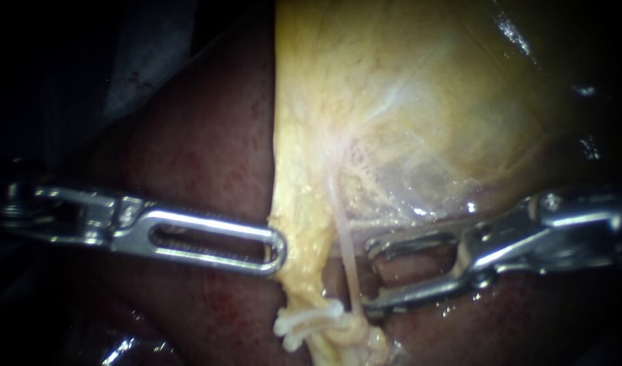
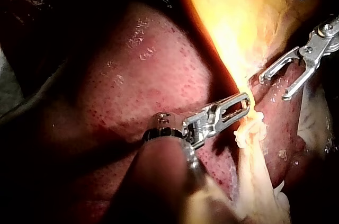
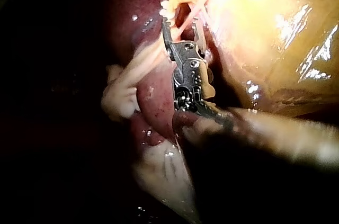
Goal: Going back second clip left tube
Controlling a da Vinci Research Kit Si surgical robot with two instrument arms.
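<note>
The yellow gallbladder (image 1: 419,88) hangs over the dark red liver (image 1: 209,135). A thick yellow strand (image 1: 300,224) runs down from it, and a thin pale tube (image 1: 348,251) runs just to its right. My right instrument (image 1: 370,276) stands open, its jaw tips right beside the thin tube and touching nothing. In the right wrist view the same jaws (image 3: 180,23) gape toward the strands. My left instrument (image 1: 278,249) is shut, its slotted tip against the yellow strand's left edge, as the left wrist view (image 2: 244,99) also shows. I can make out white clips near the yellow strand's lower end.
White clips sit at the lower end of the yellow strand. Wet liver surface (image 2: 159,75) lies under and behind my left instrument. The view's left and right margins are dark.
</note>
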